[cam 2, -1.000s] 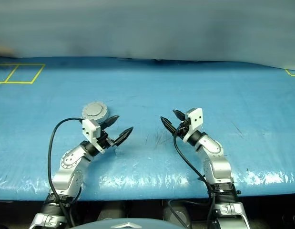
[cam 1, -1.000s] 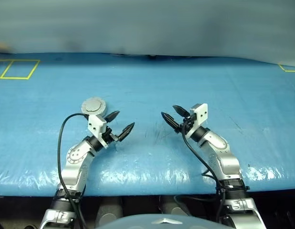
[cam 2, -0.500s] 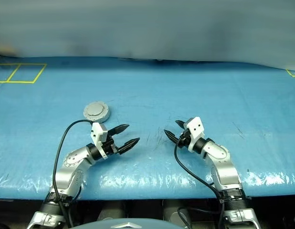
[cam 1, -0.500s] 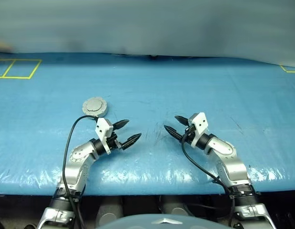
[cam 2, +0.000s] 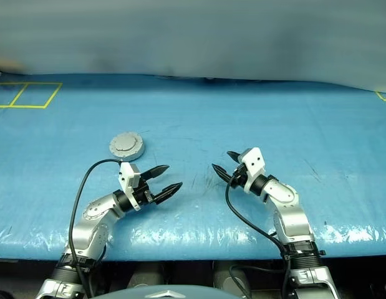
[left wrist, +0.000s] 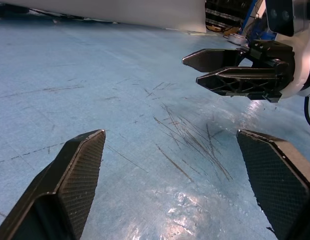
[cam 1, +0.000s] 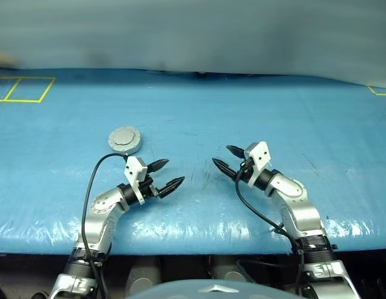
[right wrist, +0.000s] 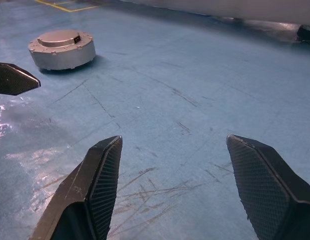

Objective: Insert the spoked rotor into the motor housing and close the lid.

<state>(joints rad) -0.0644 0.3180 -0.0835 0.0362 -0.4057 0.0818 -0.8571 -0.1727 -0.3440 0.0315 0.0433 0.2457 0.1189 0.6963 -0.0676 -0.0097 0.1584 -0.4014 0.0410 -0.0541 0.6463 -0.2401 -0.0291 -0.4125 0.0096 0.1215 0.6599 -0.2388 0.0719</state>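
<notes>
1. I can read no writing, brand or label anywhere; the only marking is a set of yellow taped lines (cam 1: 21,89) at the far left and far right of the blue table (cam 1: 199,118).
2. The motor housing (cam 1: 125,139) sits on the table with its lid (right wrist: 59,38) shut on top, plain grey face up. A small dark rectangle shows on the lid, too small for me to read.
3. The housing lies on the left side, farther away than my left gripper (cam 1: 166,174) and well apart from it.
4. My left gripper has its jaws spread wide, with nothing between them and nothing touching them; only scratched blue surface shows between the fingers (left wrist: 74,175) in the left wrist view.
5. My right gripper (cam 1: 227,159) is also spread apart and empty; bare table shows between its fingers (right wrist: 97,185) in the right wrist view.
6. The two grippers point toward each other across a gap near the middle of the table, tips apart and not touching.
</notes>
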